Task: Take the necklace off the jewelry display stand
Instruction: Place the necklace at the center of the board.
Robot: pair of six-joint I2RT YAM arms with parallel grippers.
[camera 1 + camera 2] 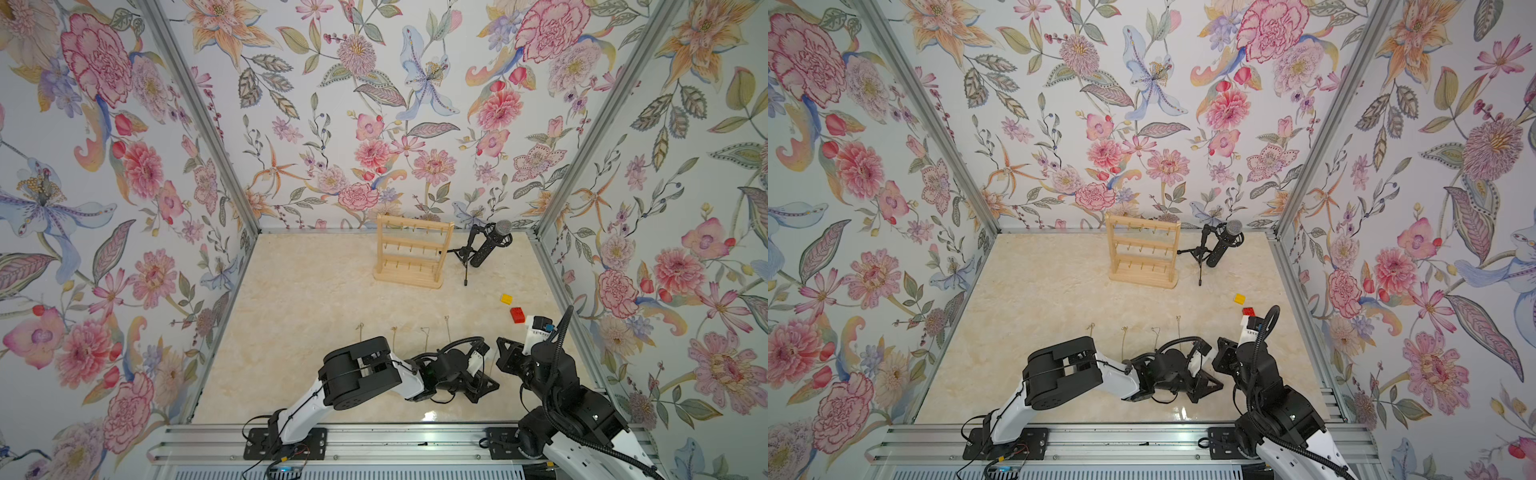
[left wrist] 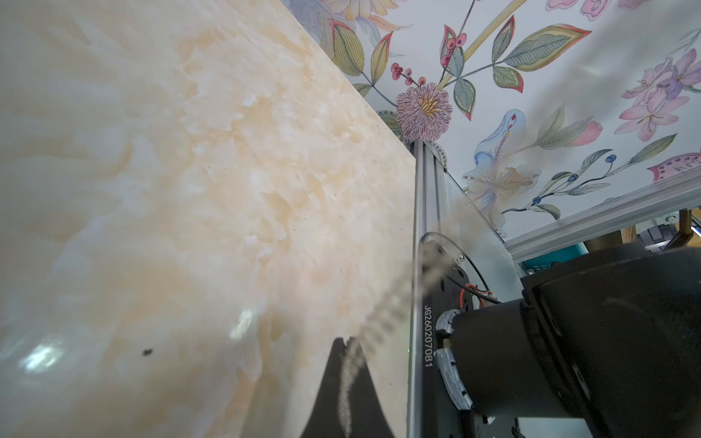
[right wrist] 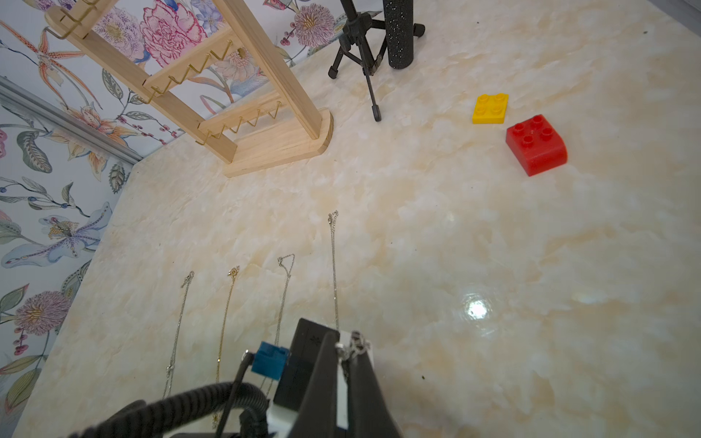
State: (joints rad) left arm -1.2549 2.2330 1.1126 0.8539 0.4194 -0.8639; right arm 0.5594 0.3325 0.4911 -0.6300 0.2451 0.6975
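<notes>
1. The right end effector (image 3: 349, 350) was pressed together on the necklace (image 3: 356, 342), with a small bunch of fine chain and clasp caught at its fingertips.
2. The left end effector (image 2: 346, 343) was also closed, pinching what looked like the same necklace (image 2: 387, 311). The chain ran off from its tips as a blurred line close past the lens. I judged that its long axis stretched between the two arms, though the chain was too fine to trace in the top views.
3. Both arms crowded together at the front right of the desk (image 3: 493, 265), just to the right of four other chains (image 3: 333, 265). These lay in a row, each with its long axis running from the front edge toward the back.
4. The jewelry display stand (image 1: 411, 253) stood at the back of the desk, well apart, ahead and to the left of the right end effector. Every peg that showed was bare, so the necklace seemed already off it.
5. The right arm faced the stand and seemed the nearer of the two. The left wrist view showed mostly the desk, the edge rail (image 2: 428, 197), wallpaper and part of the other arm.
6. The coming move probably turned on bringing the held chain parallel to the row. Bare desk lay on the row's right, short of the red brick (image 3: 536, 146).
</notes>
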